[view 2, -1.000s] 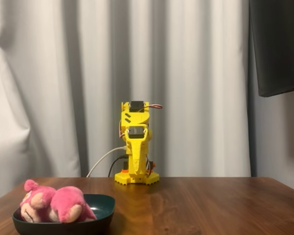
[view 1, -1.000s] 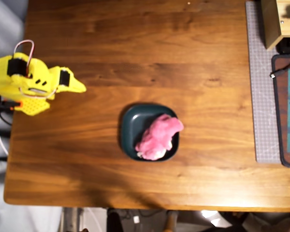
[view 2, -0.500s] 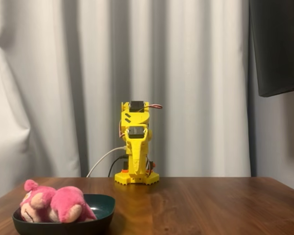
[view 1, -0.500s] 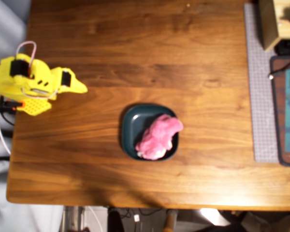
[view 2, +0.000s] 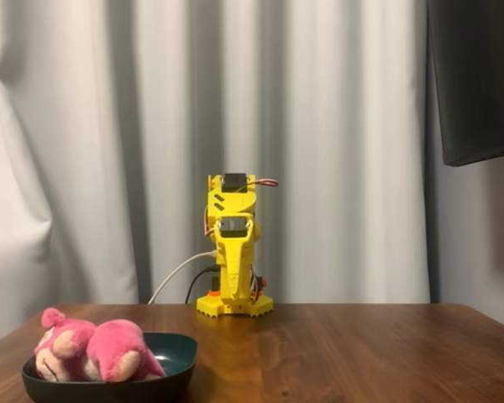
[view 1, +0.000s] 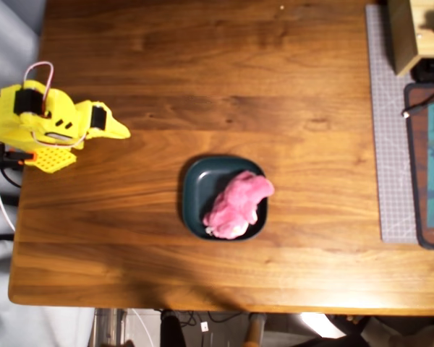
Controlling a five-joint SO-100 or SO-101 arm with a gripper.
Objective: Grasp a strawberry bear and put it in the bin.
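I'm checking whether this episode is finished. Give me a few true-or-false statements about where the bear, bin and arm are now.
1. The bear lies in the bin. True.
2. The tool grips the bear. False: it is folded back by the arm's base, far from the bear and holding nothing.
3. The bin is dark teal. True.
4. In the overhead view, the bin sits at the table's right edge. False: it sits near the middle, towards the lower edge.
5. In the fixed view, the bear stands upright on the table. False: it lies slumped in the bin.
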